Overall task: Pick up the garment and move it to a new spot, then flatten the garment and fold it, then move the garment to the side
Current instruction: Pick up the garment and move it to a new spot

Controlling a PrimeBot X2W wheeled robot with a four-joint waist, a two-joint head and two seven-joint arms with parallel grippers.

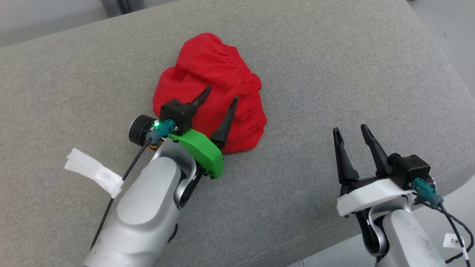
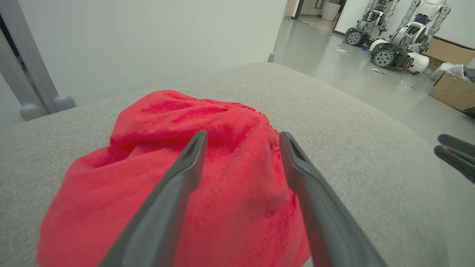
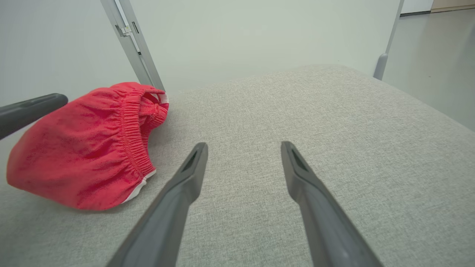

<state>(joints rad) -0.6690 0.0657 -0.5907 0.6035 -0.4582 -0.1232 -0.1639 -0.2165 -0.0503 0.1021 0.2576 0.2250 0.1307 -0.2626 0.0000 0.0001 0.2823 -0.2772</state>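
A grey woven-fabric cushion [image 1: 315,66] with rounded edges and a stitched seam along its near side carries the work. Beyond it, the left wrist view shows a plain pale wall [image 2: 148,44] at 12 o'clock, a grey metal post [image 2: 22,74] on round feet at 10 o'clock, and a glossy grey floor [image 2: 334,59] running off at 1 o'clock. There, several white-and-grey wheeled robots [image 2: 397,40] are parked beside brown cardboard boxes [image 2: 451,89], with scraps of litter around them.

The crumpled red cloth garment with a gathered elastic waistband [image 1: 211,78] lies heaped on the cushion, at about 11 o'clock from the middle of the head view.

The left gripper [image 1: 222,93], on a green bracket, has its jaws spread wide just above the near side of the heap and grips nothing. The red cloth shows between and under its fingers in the left wrist view [image 2: 243,134].

The right gripper [image 1: 350,128], on a white bracket, is likewise wide and empty. It is over bare cushion at 4 o'clock from the garment, well apart from it.

A white tape tag [image 1: 92,172] is wrapped on the left arm's cable; its print is too faint to read. A small white tag [image 1: 454,241] on the right arm's cable begins with "2", and the next mark is unclear. A white patch [image 3: 163,98] at the waistband is unreadable.
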